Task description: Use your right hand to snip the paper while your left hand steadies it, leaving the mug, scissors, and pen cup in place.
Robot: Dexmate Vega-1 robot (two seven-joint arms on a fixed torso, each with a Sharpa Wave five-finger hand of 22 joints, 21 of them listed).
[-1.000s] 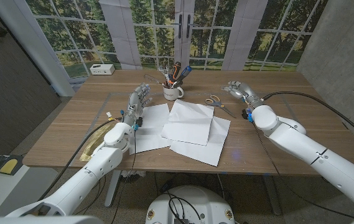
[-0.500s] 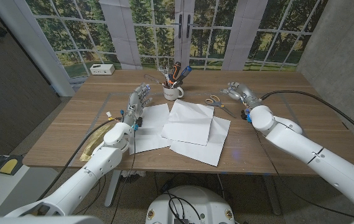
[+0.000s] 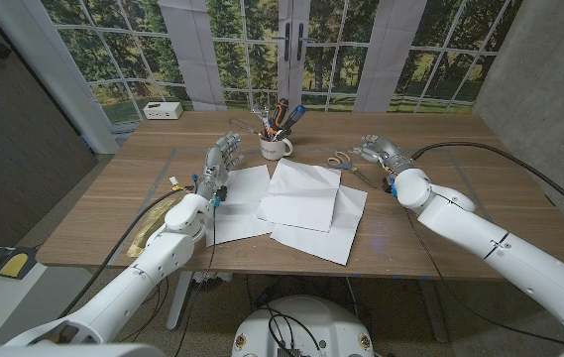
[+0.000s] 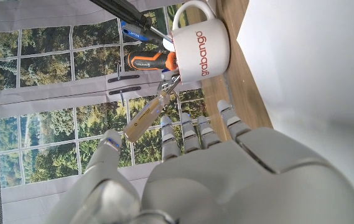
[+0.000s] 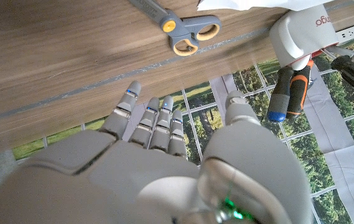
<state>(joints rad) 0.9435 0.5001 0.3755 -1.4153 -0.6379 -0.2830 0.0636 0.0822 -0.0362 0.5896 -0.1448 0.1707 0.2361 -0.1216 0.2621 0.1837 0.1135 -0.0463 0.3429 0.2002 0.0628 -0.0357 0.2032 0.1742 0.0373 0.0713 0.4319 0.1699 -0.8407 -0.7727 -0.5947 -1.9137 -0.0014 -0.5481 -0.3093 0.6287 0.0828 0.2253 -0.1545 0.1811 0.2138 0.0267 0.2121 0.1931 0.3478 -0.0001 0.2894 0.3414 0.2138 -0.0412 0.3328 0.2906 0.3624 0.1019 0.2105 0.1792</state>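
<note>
Several white paper sheets (image 3: 301, 203) lie overlapped at the table's middle. Behind them stands a white mug (image 3: 276, 147) holding screwdrivers and other tools; the left wrist view shows it close up as the mug (image 4: 201, 46) beside the paper (image 4: 313, 68). Grey-and-tan scissors (image 3: 346, 162) lie shut on the wood to the right of the sheets, and appear as scissors (image 5: 183, 28) in the right wrist view. My left hand (image 3: 224, 155) stands at the sheets' left edge, fingers straight and apart, holding nothing. My right hand (image 3: 375, 149) hovers just right of the scissors, fingers spread, holding nothing.
A white box (image 3: 163, 110) sits at the table's back left corner. A black cable (image 3: 480, 152) runs over the table's right side. Small yellow-tagged wires (image 3: 175, 183) lie by my left wrist. Bare wood lies in front of the sheets.
My right hand has moved down a little and turned slightly. The left hand, paper, mug and scissors have not moved.
</note>
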